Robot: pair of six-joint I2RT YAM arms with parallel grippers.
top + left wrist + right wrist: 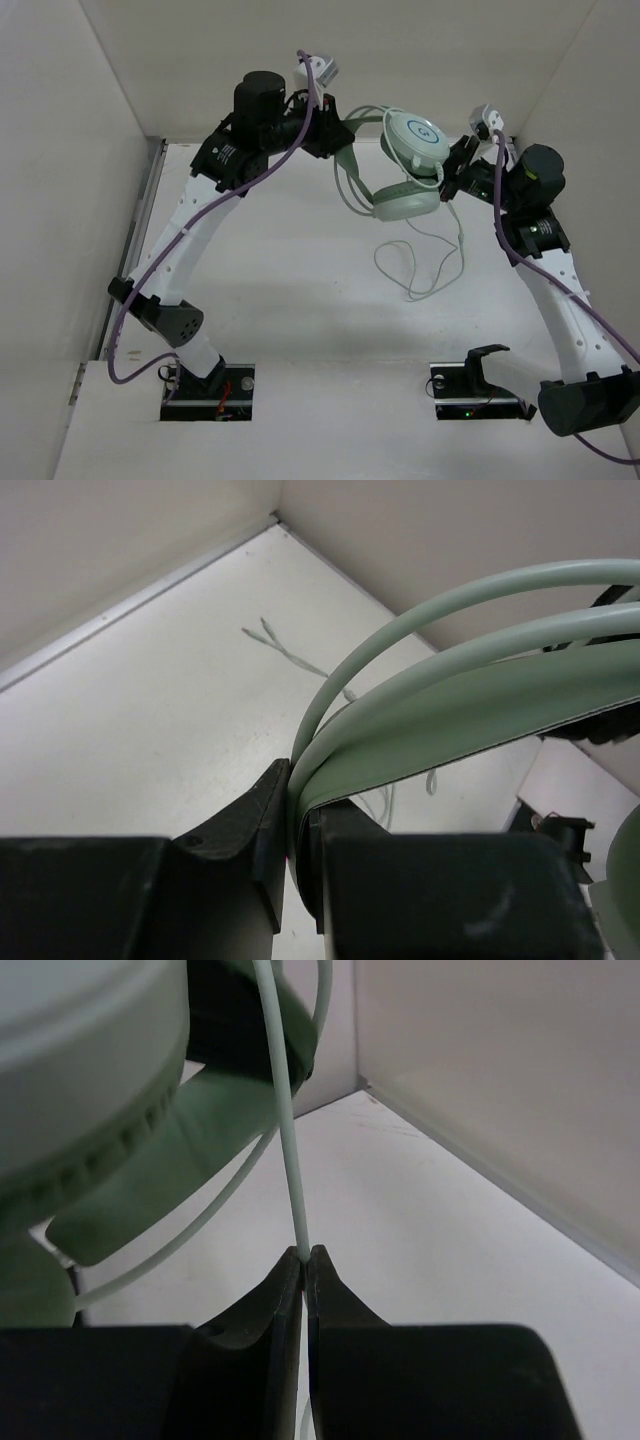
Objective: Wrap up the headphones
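Observation:
The mint-green headphones (410,165) hang in the air above the back of the table, one round cup face up, the other padded cup below it. My left gripper (335,140) is shut on the headband (470,695), which runs up and right from its jaws. My right gripper (455,165) sits right beside the cups, shut on the thin whitish cable (285,1130). The rest of the cable (425,265) trails down in loose loops onto the table. Its forked end (268,638) lies flat near the back corner in the left wrist view.
White walls enclose the table (300,300) on the left, back and right. A metal rail (140,230) runs along the left edge. Purple arm cables (150,290) hang beside both arms.

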